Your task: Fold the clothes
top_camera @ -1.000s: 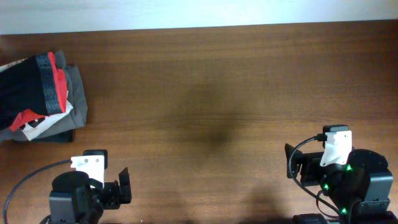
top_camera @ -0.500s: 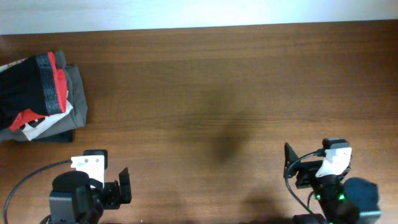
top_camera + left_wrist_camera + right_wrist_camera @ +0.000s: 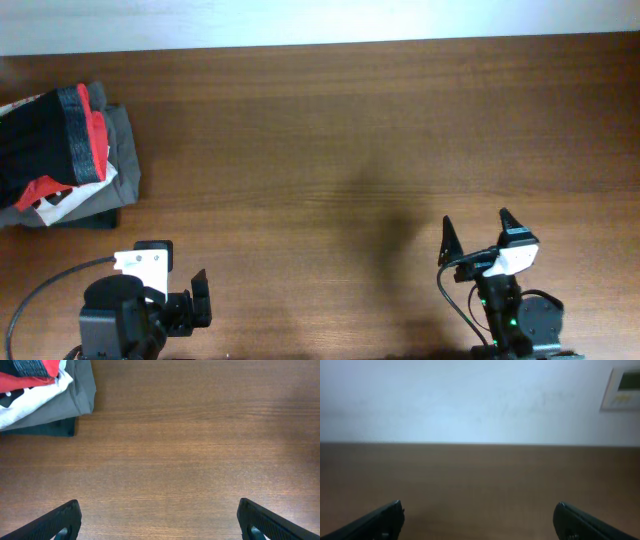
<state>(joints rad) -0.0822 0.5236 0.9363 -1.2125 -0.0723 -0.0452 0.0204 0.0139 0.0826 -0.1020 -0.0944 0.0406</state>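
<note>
Long black soft-fabric pants with grey waistband and red-orange trim (image 3: 35, 140) lie bunched on a stack of folded grey garments (image 3: 125, 150) at the left edge of the brown wooden table (image 3: 330, 130); a red-and-white T-shirt (image 3: 42, 190) pokes out beneath them. Left gripper (image 3: 159, 521) sits front-left, near the pile, jaws spread wide, empty; right gripper (image 3: 477, 238) sits front-right, well apart from it, facing the white wall (image 3: 470, 400), jaws spread wide, empty.

The black soft-fabric pants with a grey, red-orange-trimmed waistband (image 3: 35, 135) run off the overhead view's left edge and hide most of the red T-shirt (image 3: 40, 189) and folded grey garments (image 3: 124, 145) beneath. The left wrist view crops that pile at its far left corner. The right wrist view is blurred; a pale rectangular wall panel (image 3: 624, 387), cut by the right edge, is unreadable.
</note>
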